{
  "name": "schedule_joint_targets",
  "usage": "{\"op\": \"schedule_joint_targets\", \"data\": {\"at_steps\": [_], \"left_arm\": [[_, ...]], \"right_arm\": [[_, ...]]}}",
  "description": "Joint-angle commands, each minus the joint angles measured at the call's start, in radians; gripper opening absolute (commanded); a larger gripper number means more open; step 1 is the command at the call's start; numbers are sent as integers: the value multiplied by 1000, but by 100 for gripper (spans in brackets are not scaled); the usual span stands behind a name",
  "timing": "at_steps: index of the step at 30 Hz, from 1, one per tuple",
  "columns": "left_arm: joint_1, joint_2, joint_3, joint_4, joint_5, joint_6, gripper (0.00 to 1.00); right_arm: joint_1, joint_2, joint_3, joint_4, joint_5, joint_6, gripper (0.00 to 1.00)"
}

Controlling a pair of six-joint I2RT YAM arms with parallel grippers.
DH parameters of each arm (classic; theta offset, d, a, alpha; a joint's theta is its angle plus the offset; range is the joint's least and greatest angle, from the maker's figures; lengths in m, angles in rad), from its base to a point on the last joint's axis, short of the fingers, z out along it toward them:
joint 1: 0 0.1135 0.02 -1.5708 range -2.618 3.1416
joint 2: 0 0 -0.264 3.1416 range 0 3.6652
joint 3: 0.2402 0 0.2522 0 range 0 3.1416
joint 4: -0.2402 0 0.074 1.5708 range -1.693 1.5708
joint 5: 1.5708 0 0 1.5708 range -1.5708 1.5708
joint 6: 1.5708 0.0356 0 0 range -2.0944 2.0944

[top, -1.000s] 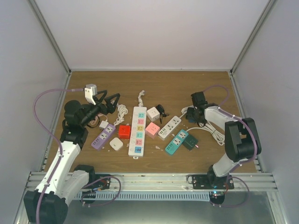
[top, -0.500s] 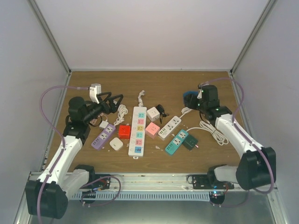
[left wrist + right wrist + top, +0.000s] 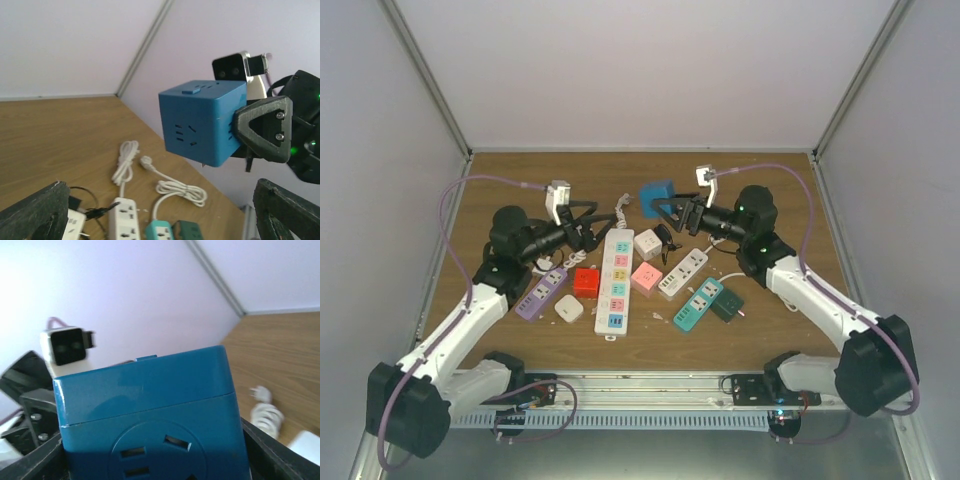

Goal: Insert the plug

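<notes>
Since 0.5 s ago: the right gripper (image 3: 670, 207) has swung from the right side of the table (image 3: 520, 175) toward the centre, carrying the blue cube (image 3: 657, 197) with it. A second ago it sat low among the cables on the right. The left gripper (image 3: 590, 225) has also moved inward, toward the far end of the long white strip (image 3: 613, 280).

State now: the right gripper is clamped on the blue cube and holds it in the air over the far middle of the table, just beyond the long white strip's end. The left gripper's fingers stand wide apart with nothing between them, and it faces the cube from near by.

Orientation: the cube's sides look about equal, so it has no clear long axis. In the left wrist view a slotted socket face turns toward the left gripper, and the face with a small raised tab is up. Another socket face, with a round recess, looks back at the right wrist camera.

Count:
- Blue cube: 1, held.
- Strips on the table: 4, namely the long white strip, short white strip (image 3: 682, 272), purple strip (image 3: 541, 292) and teal strip (image 3: 698, 304).
- Green box (image 3: 727, 306): 1, touching the teal strip.
- Cubes on the table: 4, namely the red cube (image 3: 585, 282), pink cube (image 3: 646, 277), far white cube (image 3: 647, 243) and near white cube (image 3: 569, 309).
- Black plug (image 3: 666, 240): 1.
- Cables: tangled, count uncertain.
</notes>
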Motion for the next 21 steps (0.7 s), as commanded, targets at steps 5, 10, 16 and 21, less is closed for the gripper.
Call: {"op": "schedule_joint_targets", "data": {"at_steps": [5,10,16,21], "left_arm": [[-78,110,28,254,68,-229,99],[-103,148,52,300,88,-286,98],[-126,179,33,339,55,-369,80],[-142,171,25,368,36,-360,69]], "right_arm": [[95,96,25,367,-81,209,64],[133,139,53,418,-81,249,64],[148,180,57,501,-119,323,64],[150,201,58,554,-164,369,66]]}}
